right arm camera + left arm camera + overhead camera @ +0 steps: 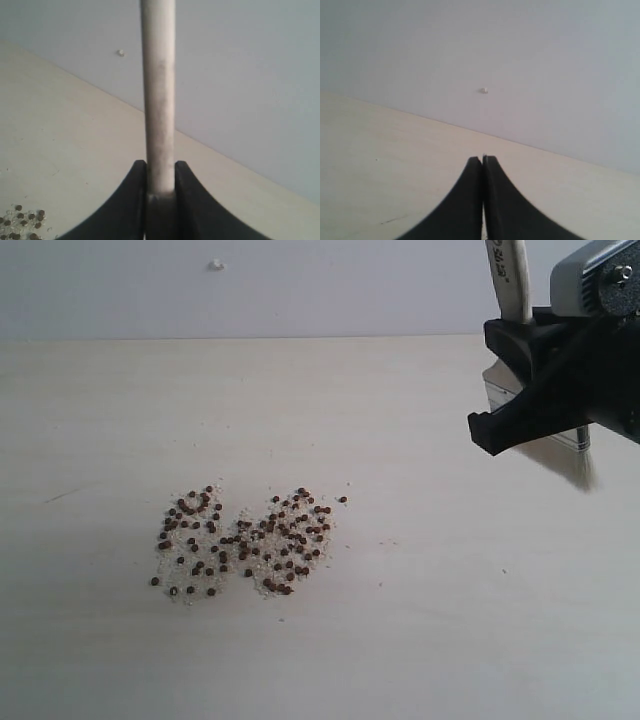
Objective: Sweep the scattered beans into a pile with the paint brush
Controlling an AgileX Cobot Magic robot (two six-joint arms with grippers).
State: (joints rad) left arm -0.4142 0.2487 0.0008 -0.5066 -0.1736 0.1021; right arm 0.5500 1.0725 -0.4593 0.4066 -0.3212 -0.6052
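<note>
Dozens of tiny reddish-brown beans (243, 538) mixed with pale crumbs lie scattered in two loose patches on the table's middle left. A few of these beans (22, 220) show in a corner of the right wrist view. My right gripper (528, 380) hangs at the upper right, above the table, shut on the paint brush (510, 280). Its pale handle (158, 95) rises between the black fingers (131, 200), and the white bristles (578, 462) point down, well right of the beans. My left gripper (483, 159) is shut with nothing in it, out of the exterior view.
The pale wooden table (420, 620) runs back to a plain grey wall (300, 290) with a small white mark (216, 264). A faint dark scratch (62, 496) lies left of the beans.
</note>
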